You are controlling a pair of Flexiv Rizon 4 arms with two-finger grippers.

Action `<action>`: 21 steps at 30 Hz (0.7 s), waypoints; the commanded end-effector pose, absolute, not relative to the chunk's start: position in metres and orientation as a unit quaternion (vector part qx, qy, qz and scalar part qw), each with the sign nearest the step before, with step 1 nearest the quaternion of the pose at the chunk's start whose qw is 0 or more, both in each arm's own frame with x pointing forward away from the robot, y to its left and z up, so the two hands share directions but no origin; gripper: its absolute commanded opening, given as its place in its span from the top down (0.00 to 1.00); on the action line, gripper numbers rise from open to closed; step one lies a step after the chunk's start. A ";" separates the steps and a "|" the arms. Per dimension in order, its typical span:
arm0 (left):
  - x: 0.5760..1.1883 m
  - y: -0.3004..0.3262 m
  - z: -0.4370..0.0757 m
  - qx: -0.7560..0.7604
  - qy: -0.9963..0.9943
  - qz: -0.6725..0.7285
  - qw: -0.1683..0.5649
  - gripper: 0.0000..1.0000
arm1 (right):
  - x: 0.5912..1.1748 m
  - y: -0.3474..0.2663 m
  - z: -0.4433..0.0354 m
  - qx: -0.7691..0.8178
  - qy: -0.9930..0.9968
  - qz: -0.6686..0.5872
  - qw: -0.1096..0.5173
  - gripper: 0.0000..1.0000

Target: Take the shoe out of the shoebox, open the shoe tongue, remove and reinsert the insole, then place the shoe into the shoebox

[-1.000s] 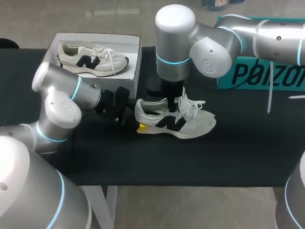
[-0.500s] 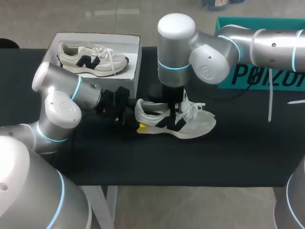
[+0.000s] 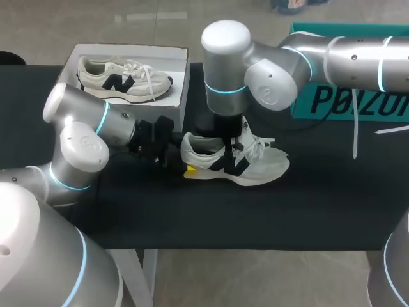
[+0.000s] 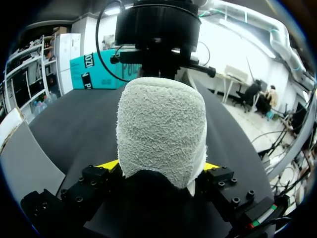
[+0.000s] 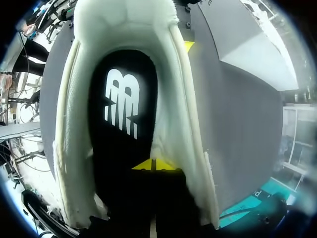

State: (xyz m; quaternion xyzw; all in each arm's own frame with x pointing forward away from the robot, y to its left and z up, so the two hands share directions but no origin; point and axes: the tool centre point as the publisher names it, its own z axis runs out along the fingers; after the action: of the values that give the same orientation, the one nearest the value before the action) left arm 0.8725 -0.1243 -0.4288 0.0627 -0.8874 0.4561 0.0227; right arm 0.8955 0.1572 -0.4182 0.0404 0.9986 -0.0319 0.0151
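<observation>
Now, on the table (image 3: 319, 211), beside the shoebox (image 3: 181, 83), the shoe (image 3: 255, 167) is laid lengthwise, heel clamped by the left gripper (image 4: 159, 166), toe pointed away. The right gripper (image 5: 153, 165) is set straight down in its opening, tips pressed together, just over the insole (image 5: 124, 124).

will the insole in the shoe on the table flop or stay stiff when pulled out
Probably floppy and light: the insole looks thin and lies flat inside the shoe. It may drag on the padded collar, so the left pincer gripping the heel should help.
</observation>
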 end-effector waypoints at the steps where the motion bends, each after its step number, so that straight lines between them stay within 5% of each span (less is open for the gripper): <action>1: 0.874 -0.125 -0.429 0.063 -0.888 0.456 0.023 1.00 | 0.899 0.162 -0.434 0.043 0.998 -0.038 0.013 1.00; 4: 0.874 -0.125 -0.429 0.063 -0.888 0.456 0.023 1.00 | 0.895 0.163 -0.439 0.044 0.998 -0.039 0.003 1.00; 7: 0.874 -0.125 -0.429 0.063 -0.888 0.456 0.023 1.00 | 0.891 0.164 -0.444 0.043 0.998 -0.041 -0.002 0.75; 9: 0.874 -0.125 -0.429 0.063 -0.888 0.456 0.023 1.00 | 0.888 0.164 -0.444 0.043 0.998 -0.041 -0.005 0.71; 21: 0.874 -0.125 -0.429 0.063 -0.888 0.456 0.023 1.00 | 0.877 0.168 -0.444 0.047 0.998 -0.039 -0.020 0.71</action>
State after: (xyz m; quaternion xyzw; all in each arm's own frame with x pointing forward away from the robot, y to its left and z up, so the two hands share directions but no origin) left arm 0.8717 -0.1238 -0.4292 0.0619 -0.8875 0.4560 0.0230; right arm 0.8830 0.1611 -0.4193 0.0485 0.9980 -0.0364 -0.0164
